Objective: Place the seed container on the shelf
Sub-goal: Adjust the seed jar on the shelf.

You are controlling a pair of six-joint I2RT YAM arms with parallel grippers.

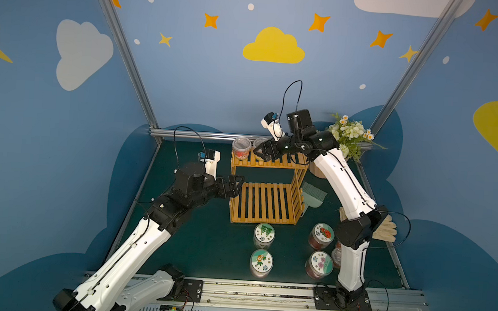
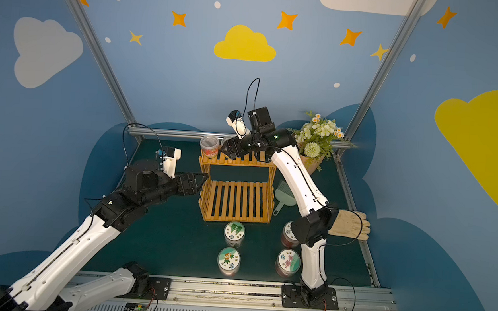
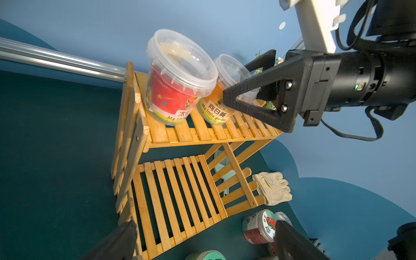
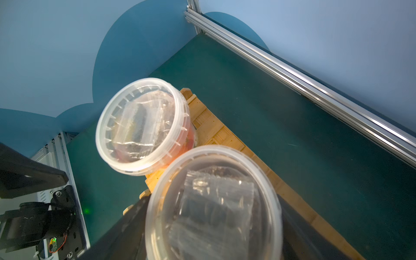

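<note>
The shelf (image 1: 265, 203) (image 2: 236, 200) (image 3: 180, 186) (image 4: 213, 130) stands mid-table. The seed container (image 3: 213, 112) (image 4: 213, 202), a clear lidded tub with an orange label, rests on its top tier beside a red-labelled tub (image 1: 241, 148) (image 3: 175, 90) (image 4: 141, 126). My right gripper (image 1: 260, 154) (image 2: 227, 150) (image 3: 236, 83) (image 4: 213, 236) straddles the orange tub, one finger along each side. Whether the fingers press on it does not show. My left gripper (image 1: 237, 185) (image 2: 200, 180) (image 3: 204, 227) hovers at the shelf's left side, open and empty.
Several round lidded jars (image 1: 263, 234) (image 1: 321, 234) stand on the green table in front of the shelf. A green dustpan (image 1: 313, 195) and a beige glove (image 1: 385, 229) lie to the shelf's right. A flower pot (image 1: 349, 135) sits at the back right by the metal rail (image 1: 198, 134).
</note>
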